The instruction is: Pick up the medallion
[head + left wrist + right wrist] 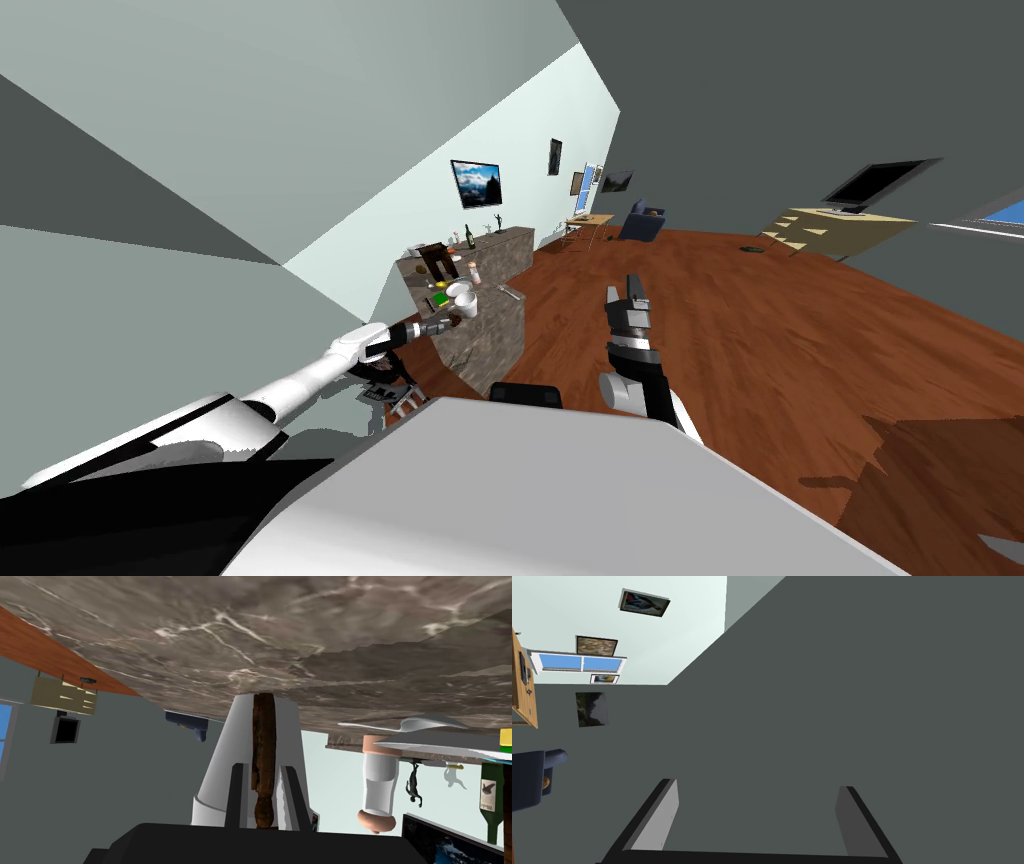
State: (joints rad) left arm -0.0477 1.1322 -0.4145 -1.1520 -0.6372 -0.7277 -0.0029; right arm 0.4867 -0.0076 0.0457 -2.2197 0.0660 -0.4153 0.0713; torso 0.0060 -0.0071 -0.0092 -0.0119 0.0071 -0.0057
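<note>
Left gripper (pixel 262 768): fingers clamped edgewise on the thin brown medallion (pixel 263 726), a grip suiting a flat disc, at the stone counter (pixel 250 636); white cup (pixel 287 726) at 12 o'clock. Right gripper (pixel 762 816), 3 o'clock: fingers apart, idle.

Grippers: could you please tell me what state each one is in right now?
Left gripper: closed on the medallion.
Right gripper: open, holding nothing.
</note>
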